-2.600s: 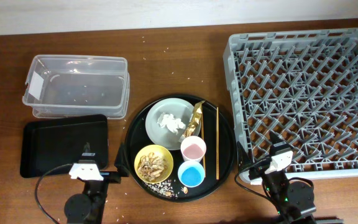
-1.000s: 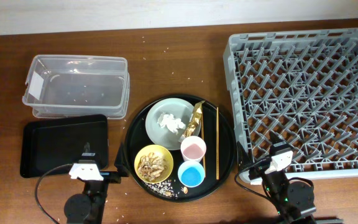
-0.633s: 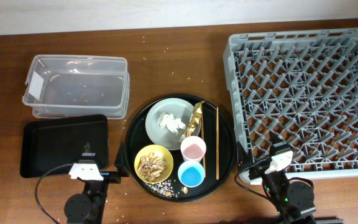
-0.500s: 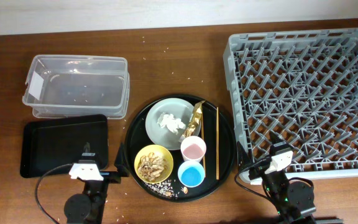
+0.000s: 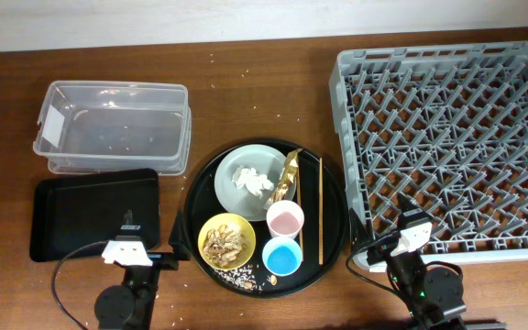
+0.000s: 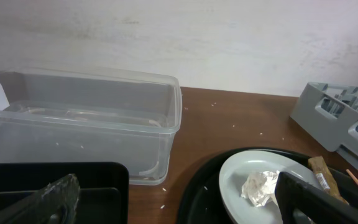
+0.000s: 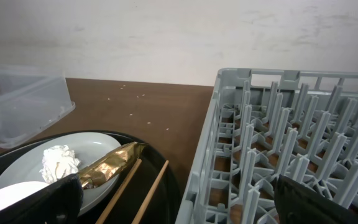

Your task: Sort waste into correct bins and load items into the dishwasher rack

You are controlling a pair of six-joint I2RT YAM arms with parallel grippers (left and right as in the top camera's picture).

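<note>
1. Left wrist view: left gripper [image 6: 176, 180] spread wide, empty.
2. Right gripper [image 7: 178, 182] equally wide, holding nothing.
3. Crumpled tissue [image 5: 251, 180] and gold wrapper [image 5: 291, 174] lie on the plate [image 5: 228, 189], near the round tray's far edge.

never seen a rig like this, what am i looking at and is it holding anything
It's a two-armed robot at a wooden table. One picture looks straight down from above. The other two come from a camera on each wrist, so the dark shapes in their lower corners are parts of that arm itself. The left gripper and right gripper are both open and hold nothing. In the middle, a round black tray carries a plate with crumpled tissue and a gold wrapper, plus chopsticks, a yellow bowl of food scraps, a pink cup and a blue cup. Left of it sit a clear tub and a flat black tray; on the right, a grey dishwasher rack.
</note>
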